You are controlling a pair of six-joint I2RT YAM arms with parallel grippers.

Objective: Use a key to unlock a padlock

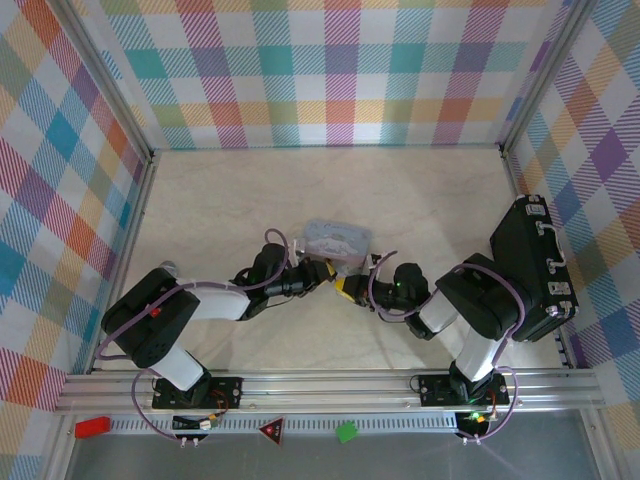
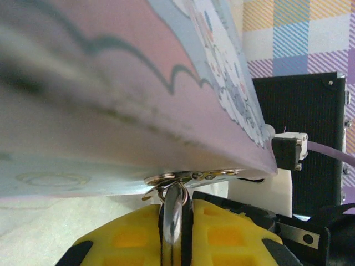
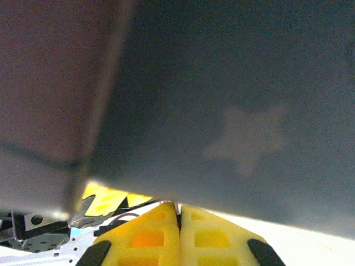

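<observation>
The padlock [image 2: 173, 227] hangs at the tin's [image 2: 138, 83] lower edge, clamped between the left gripper's [image 2: 175, 205] closed fingers. The right gripper's [image 3: 178, 233] fingers are pressed together; any contents cannot be told. The padlock is judged small, rigid and slick: hold the body.

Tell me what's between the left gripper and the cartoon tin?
The silvery padlock, pinched in the left gripper and touching the tin above it; left wrist view.

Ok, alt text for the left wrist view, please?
The left gripper, yellow-padded, is shut on a thin silvery metal piece right under the edge of a blurred light-blue and pink cartoon tin looming close above; whether that piece is key or padlock is unclear. A black case stands at right before a plaid wall.
</observation>
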